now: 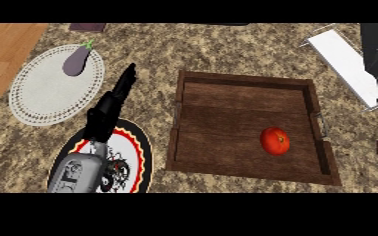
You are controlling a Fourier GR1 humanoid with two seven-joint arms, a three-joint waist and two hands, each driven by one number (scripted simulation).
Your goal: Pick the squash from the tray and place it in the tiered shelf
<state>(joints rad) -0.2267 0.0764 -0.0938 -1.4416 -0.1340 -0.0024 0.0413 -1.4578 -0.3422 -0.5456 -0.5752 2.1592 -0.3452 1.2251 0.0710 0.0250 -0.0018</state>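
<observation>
No words, numbers or brands can be read anywhere. The grey forearm (76,172) just behind the left robot hand (111,105) bears dark marks that might be lettering, but they cannot be made out.

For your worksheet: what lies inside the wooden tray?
Only a red tomato lies inside the wooden tray, near its right wall. No squash shows there. Nothing covers the tray's floor.

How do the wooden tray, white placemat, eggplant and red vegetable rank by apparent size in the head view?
1. wooden tray
2. white placemat
3. eggplant
4. red vegetable, close to the eggplant, so that pair is uncertain.
</observation>
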